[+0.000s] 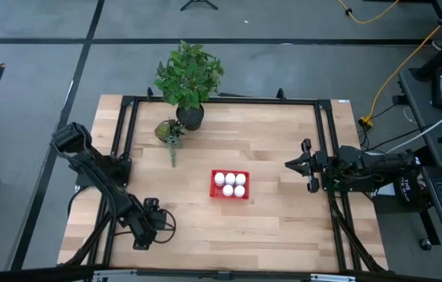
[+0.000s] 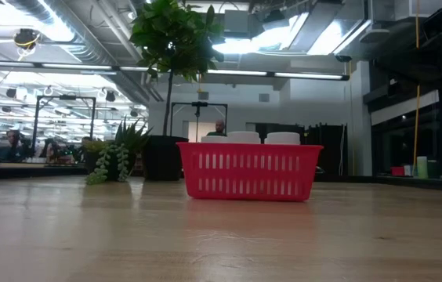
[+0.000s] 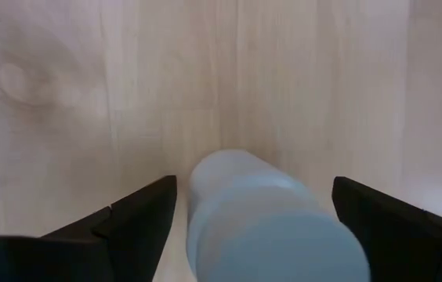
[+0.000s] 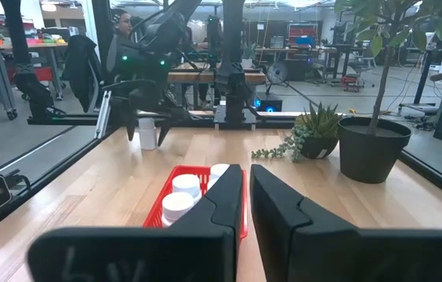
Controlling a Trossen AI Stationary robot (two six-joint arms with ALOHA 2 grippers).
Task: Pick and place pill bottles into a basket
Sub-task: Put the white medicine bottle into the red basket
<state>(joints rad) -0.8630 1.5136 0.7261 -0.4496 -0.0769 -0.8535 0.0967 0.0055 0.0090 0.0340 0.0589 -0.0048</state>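
Observation:
The red basket stands mid-table and holds several white pill bottles; three of their caps show above its rim in the low view. One more white bottle stands upright on the table near the front left. My left gripper is open above this bottle and points down, with a finger on either side and a gap at each. It hides the bottle in the high view. My right gripper is shut and empty at the table's right side, pointing at the basket.
A potted plant in a dark pot and a small succulent stand at the far edge, behind the basket. The black frame rails run along the table's sides. Bare wood lies between the left gripper and the basket.

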